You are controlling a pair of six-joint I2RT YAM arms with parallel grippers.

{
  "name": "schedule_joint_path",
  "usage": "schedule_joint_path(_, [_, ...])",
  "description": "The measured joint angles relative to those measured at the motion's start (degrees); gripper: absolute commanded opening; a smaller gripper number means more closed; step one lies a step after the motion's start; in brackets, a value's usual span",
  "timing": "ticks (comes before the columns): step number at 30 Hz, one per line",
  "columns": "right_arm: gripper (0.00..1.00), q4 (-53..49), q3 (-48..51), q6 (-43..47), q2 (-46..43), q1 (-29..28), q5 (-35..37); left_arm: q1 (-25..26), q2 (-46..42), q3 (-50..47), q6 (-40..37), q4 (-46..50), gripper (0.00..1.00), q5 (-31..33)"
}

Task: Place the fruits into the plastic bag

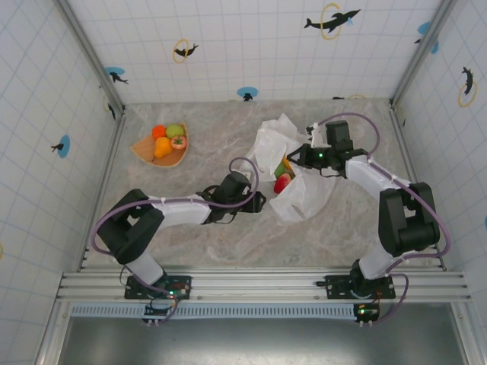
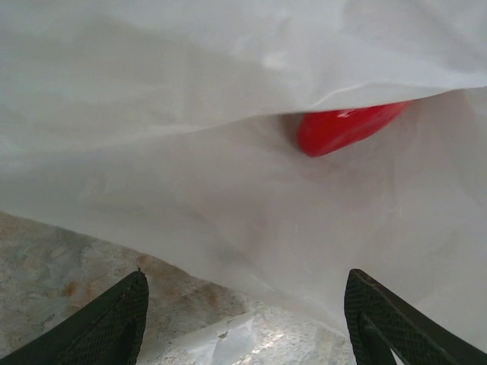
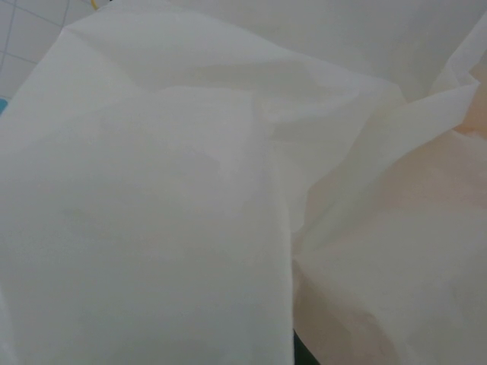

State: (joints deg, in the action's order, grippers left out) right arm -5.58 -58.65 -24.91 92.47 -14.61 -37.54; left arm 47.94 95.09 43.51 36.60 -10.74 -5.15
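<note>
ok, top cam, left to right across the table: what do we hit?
Tray holding fruits → left gripper, open → plastic bag with a red fruit at its mouth.

Fruits (image 1: 162,147): 7 counted. 4 sit in the tray (image 1: 143,154): 1 orange fruit (image 1: 158,131), 1 green fruit (image 1: 176,130), 1 red fruit (image 1: 178,141), 1 yellow fruit (image 1: 162,148). 3 more at the mouth of the plastic bag (image 1: 308,199): 1 second red fruit (image 1: 282,183), 1 green fruit (image 1: 284,168) and 1 yellow-orange fruit, partly hidden, kind unclear. Plastic bag: 1. Tray: 1. Robot arms: 2, left arm (image 1: 179,211) and right arm (image 1: 377,181). Tabletop (image 1: 228,243): 1.
</note>
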Motion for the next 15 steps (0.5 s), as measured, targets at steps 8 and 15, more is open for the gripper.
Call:
schedule_joint_path(8, [0.00, -0.04, -0.02, 0.37, 0.02, 0.02, -0.02, 0.00, 2.45, 0.13, 2.80, -0.09, 0.62, -0.42])
schedule_joint_path(15, [0.00, 0.00, 0.00, 0.35, 0.02, 0.09, 0.00, 0.00, 5.03, 1.70, 4.26, -2.45, 0.47, -1.05])
